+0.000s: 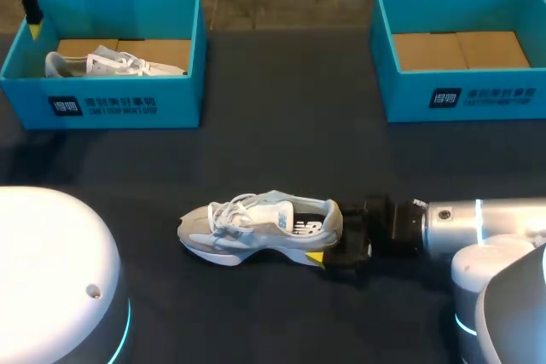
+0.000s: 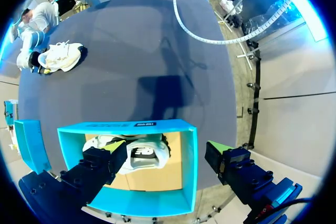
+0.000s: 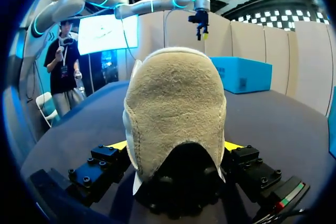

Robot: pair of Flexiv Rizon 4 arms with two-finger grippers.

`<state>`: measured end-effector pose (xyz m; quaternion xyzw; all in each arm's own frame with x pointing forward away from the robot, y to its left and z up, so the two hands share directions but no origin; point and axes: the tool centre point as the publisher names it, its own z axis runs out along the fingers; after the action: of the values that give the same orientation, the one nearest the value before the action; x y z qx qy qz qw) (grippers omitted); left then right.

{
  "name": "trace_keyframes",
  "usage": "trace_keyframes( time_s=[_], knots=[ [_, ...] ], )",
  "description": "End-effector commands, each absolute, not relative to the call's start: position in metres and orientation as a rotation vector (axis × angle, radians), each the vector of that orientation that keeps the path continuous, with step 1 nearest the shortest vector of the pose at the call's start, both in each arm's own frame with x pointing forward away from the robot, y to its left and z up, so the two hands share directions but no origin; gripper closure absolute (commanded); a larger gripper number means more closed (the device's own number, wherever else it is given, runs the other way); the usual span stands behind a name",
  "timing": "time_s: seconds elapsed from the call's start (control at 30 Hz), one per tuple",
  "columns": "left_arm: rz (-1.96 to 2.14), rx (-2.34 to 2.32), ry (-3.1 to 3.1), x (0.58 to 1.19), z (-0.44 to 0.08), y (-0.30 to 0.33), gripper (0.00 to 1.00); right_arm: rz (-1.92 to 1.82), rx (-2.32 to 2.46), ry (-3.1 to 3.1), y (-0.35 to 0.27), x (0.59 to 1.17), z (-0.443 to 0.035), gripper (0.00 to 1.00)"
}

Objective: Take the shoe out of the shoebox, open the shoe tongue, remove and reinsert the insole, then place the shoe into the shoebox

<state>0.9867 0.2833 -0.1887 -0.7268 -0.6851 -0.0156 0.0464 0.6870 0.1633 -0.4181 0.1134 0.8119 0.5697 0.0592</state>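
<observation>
- The shoe (image 1: 256, 228), grey and white with white laces, stands on its sole on the dark surface (image 1: 281, 151) near the near edge, about midway along it. Its toe points toward the left edge and its heel toward the right.
- White lettering shows on the insole inside the shoe's opening.
- The right hand (image 1: 334, 236) is clenched on the shoe's heel, with a yellow tip pressed against each side of the tan heel in the right wrist view.
- The left hand (image 2: 167, 148) is released, its fingers spread wide. It hangs above the left shoebox (image 1: 111, 100) at the far left corner and touches nothing.
- A second shoe (image 1: 111, 64), white, lies on the brown cardboard floor of that box.
- The right shoebox (image 1: 461, 91), also blue with a cardboard floor, sits at the far right corner.
- Each box front carries a dark square logo and a line of dark print.
</observation>
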Motion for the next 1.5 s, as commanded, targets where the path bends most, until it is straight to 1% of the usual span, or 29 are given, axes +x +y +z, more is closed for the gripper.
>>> trace_keyframes(
  time_s=[0.03, 0.17, 0.2, 0.23, 0.27, 0.33, 0.37, 0.4, 0.57, 0.9, 1.5],
  knots=[
    [-0.052, -2.219, -2.09, 0.986, -0.189, 0.284, 0.0, 1.712, 0.343, 2.473, 0.171, 0.691, -0.42, 0.0],
    [-0.052, -2.219, -2.09, 0.986, -0.189, 0.284, 0.0, 1.724, 0.347, 2.472, 0.172, 0.692, -0.422, 0.0],
    [-0.052, -2.219, -2.09, 0.986, -0.189, 0.284, 0.0, 1.727, 0.348, 2.469, 0.172, 0.692, -0.422, 0.07],
    [-0.052, -2.219, -2.09, 0.986, -0.189, 0.284, 0.0, 1.731, 0.347, 2.465, 0.173, 0.693, -0.422, 0.2],
    [-0.052, -2.219, -2.09, 0.986, -0.189, 0.284, 0.0, 1.733, 0.347, 2.463, 0.173, 0.693, -0.422, 0.49],
    [-0.052, -2.219, -2.09, 0.986, -0.189, 0.284, 0.0, 1.744, 0.34, 2.454, 0.174, 0.694, -0.422, 0.76],
    [-0.052, -2.219, -2.09, 0.986, -0.189, 0.284, 0.0, 1.746, 0.335, 2.454, 0.175, 0.694, -0.422, 0.94],
    [-0.052, -2.219, -2.09, 0.986, -0.189, 0.284, 0.0, 1.746, 0.325, 2.455, 0.175, 0.695, -0.422, 1.0],
    [-0.052, -2.219, -2.09, 0.986, -0.189, 0.284, 0.0, 1.767, 0.218, 2.456, 0.17, 0.699, -0.418, 1.0],
    [-0.052, -2.219, -2.09, 0.986, -0.189, 0.284, 0.0, 1.793, 0.214, 2.48, 0.153, 0.714, -0.417, 1.0],
    [-0.052, -2.219, -2.09, 0.986, -0.189, 0.284, 0.0, 1.772, 0.157, 2.55, 0.156, 0.712, -0.413, 1.0]
  ],
)
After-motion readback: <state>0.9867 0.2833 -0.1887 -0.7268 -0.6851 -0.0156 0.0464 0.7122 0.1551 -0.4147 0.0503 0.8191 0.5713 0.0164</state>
